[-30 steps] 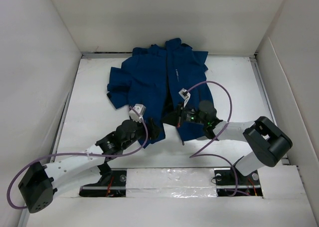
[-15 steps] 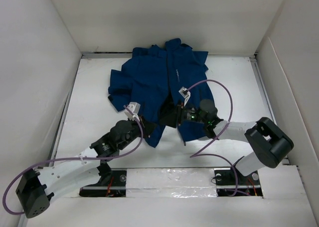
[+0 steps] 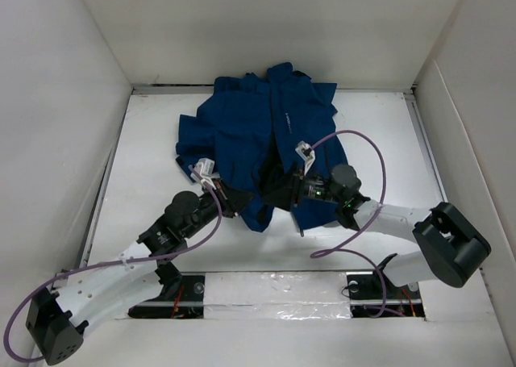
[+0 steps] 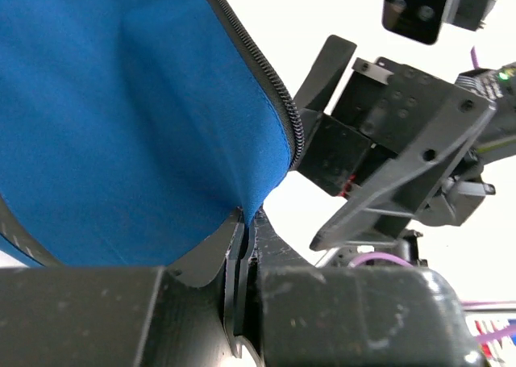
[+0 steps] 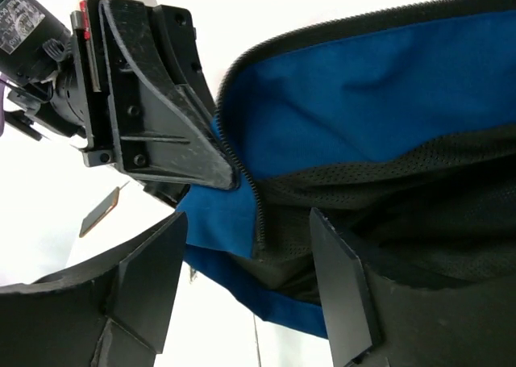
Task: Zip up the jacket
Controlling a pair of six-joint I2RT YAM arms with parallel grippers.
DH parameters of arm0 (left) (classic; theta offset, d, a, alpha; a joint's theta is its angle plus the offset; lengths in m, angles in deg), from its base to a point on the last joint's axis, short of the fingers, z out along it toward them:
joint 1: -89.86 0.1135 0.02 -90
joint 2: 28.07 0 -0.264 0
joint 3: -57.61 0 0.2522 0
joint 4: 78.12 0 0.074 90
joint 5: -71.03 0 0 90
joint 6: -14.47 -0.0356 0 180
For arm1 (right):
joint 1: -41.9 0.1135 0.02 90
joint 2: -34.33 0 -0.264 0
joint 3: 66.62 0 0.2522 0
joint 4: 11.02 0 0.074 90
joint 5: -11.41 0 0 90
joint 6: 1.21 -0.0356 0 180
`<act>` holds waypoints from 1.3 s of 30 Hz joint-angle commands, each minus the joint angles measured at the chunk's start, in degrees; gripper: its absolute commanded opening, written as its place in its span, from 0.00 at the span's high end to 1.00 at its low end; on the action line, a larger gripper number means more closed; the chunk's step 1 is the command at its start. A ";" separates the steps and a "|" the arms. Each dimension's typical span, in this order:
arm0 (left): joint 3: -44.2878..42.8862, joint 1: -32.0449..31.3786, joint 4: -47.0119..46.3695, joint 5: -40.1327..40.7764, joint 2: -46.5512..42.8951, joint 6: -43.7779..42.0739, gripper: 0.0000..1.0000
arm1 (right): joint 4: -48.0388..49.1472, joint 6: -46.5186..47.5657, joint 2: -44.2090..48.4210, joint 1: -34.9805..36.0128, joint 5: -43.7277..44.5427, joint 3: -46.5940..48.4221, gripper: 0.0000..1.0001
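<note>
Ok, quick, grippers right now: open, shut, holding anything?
Left gripper: closed, pinching the jacket at its edge.
Right gripper: open, holding nothing.

The left arm (image 3: 109,274) and right arm (image 3: 395,218) had white links and bulky black joints. A purple cable (image 3: 367,153) trailed each. Black angular fingers (image 5: 141,290) carried small screws (image 4: 427,153); 1 green light (image 4: 506,72) glowed.

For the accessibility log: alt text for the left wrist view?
The left tool is shut on a bottom corner of the blue jacket, beside its zipper teeth. The right tool, open, faces it just beyond.
</note>
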 commanded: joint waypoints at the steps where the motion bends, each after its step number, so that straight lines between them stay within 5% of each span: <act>1: 0.44 0.25 -5.36 -4.71 -1.31 0.99 1.00 | 1.18 0.35 0.32 1.10 -0.77 0.54 0.34; 7: 0.61 0.25 -5.63 -5.33 -1.04 0.81 1.00 | 2.40 -0.26 -1.17 1.62 -0.60 0.72 0.42; 12: 0.09 0.25 -5.10 -5.69 0.01 0.20 1.00 | 4.16 -1.49 -2.49 2.15 -1.65 0.99 0.77; 17: -0.79 0.25 -2.30 -3.84 -0.42 -0.85 0.96 | 4.69 -2.11 -2.23 2.15 -2.44 1.16 1.00; 20: -2.54 0.25 2.61 -1.21 -1.13 -2.52 0.58 | 4.52 -3.51 -0.14 2.15 -2.53 1.07 1.00; 22: -3.25 0.25 5.26 0.46 -2.18 -3.14 0.51 | 2.16 -3.87 1.36 2.15 -3.06 1.60 1.00; 29: -4.13 0.25 10.11 2.93 -7.45 -5.51 0.55 | -5.06 -6.14 7.35 2.15 -4.82 4.23 1.00; 39: 0.79 0.25 0.80 -5.42 -11.50 -9.03 0.48 | -3.41 -18.01 3.14 1.10 -9.20 8.19 1.00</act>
